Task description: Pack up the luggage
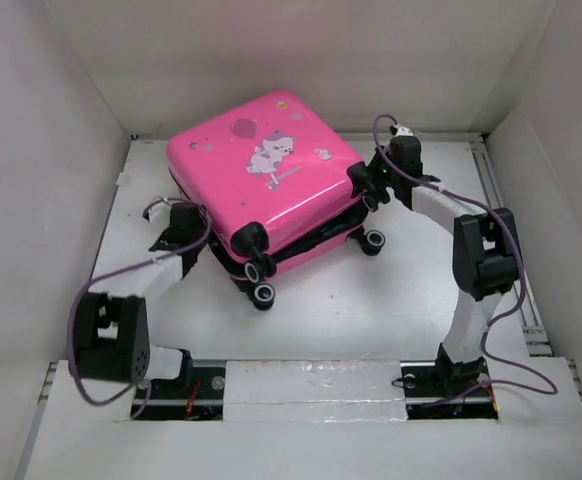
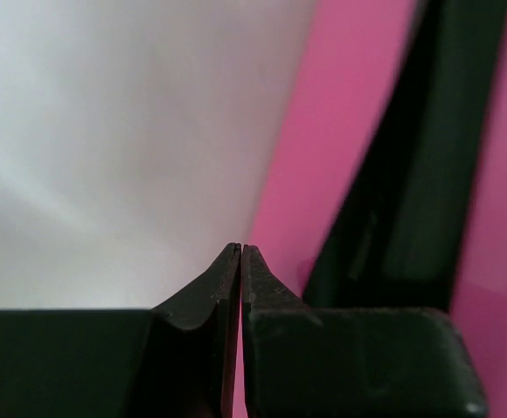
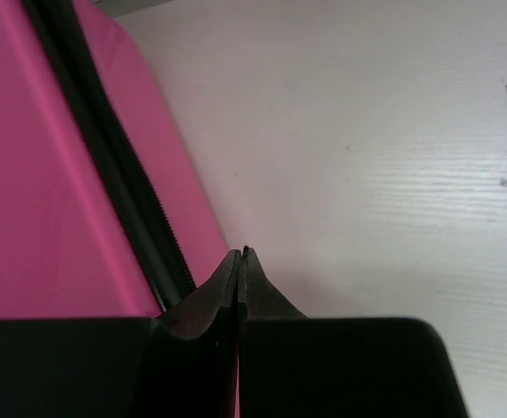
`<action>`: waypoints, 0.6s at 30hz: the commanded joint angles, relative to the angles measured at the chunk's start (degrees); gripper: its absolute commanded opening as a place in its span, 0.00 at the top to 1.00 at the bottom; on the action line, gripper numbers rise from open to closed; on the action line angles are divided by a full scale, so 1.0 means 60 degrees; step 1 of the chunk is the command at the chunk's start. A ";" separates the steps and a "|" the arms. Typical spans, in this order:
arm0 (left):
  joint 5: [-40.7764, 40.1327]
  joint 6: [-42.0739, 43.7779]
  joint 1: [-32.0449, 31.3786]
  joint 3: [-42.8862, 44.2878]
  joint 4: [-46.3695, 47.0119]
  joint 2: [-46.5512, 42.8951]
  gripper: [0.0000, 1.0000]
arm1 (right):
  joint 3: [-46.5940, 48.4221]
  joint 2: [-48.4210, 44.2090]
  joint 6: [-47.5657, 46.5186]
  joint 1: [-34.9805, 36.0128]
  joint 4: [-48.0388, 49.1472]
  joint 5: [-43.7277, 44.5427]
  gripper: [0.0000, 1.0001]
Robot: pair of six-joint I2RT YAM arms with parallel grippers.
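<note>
Now, squeeze evenly from both sides. Find the luggage (image 1: 261, 170) lying flat, printed lid up, toward the back of the desk (image 1: 371, 310), wheels (image 1: 263, 292) toward the arms, shells seemingly not quite mated along the black zipper trim (image 3: 123, 183). Use the left hand (image 2: 240, 248), fingers pressed together on nothing, just beside the left flank. Likewise the right hand (image 3: 240, 252), also closed and empty, by the right flank near the seam. Probably best to push inward together, low and level, to avoid skidding the glossy case sideways. Mind fingertips near the gap and go slowly.
</note>
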 commanded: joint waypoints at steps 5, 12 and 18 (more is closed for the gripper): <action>-0.0590 -0.2098 -0.3001 -0.1804 -0.1423 -0.3530 1.00 | 0.2236 0.0818 -0.0312 0.0560 -0.1132 -0.1350 1.00; -0.2877 -0.1488 -0.3090 -0.1292 -0.3685 -0.8685 0.85 | 0.1638 -0.0684 0.0404 -0.0860 -0.1338 -0.0485 0.84; -0.3668 -0.0227 -0.3090 -0.0385 -0.2357 -0.9806 0.62 | 0.0834 -0.2400 0.0581 -0.1914 -0.1338 -0.0220 0.66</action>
